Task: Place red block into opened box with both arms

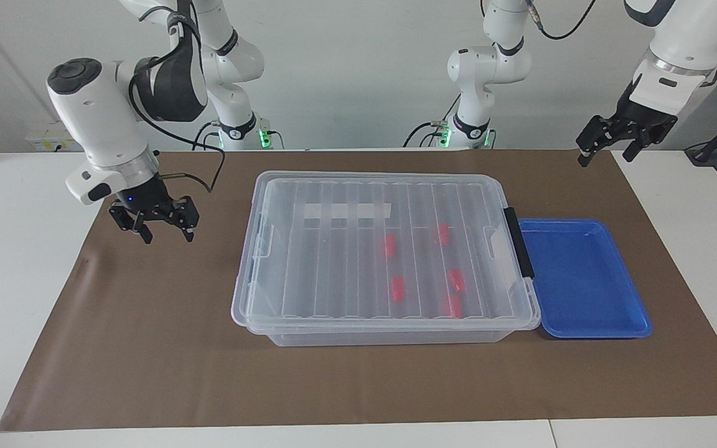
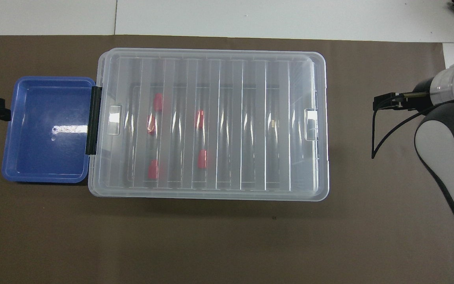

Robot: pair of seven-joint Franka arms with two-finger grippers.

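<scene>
Sitting at the middle of the brown mat on the worktop, the box serves as the landmark, its ribbed clear lid lying flat on top. Through the lid five red blocks show on the floor of the box, in the half toward the left arm's end. One red block lies nearest the robots, with a second red block beside it toward the right arm's end. Farther from the robots lie a third red block and a fourth red block, and the fifth red block lies farthest of all, just by the fourth. A black latch bar runs along the box's end toward the left arm, and a blue tray touches the box at that same end. The right gripper hangs over the mat, well apart from the box's other end, its jaws spread and holding nothing. The left gripper waits high over the mat's edge, past the tray from the box, its jaws spread as well and holding nothing.
</scene>
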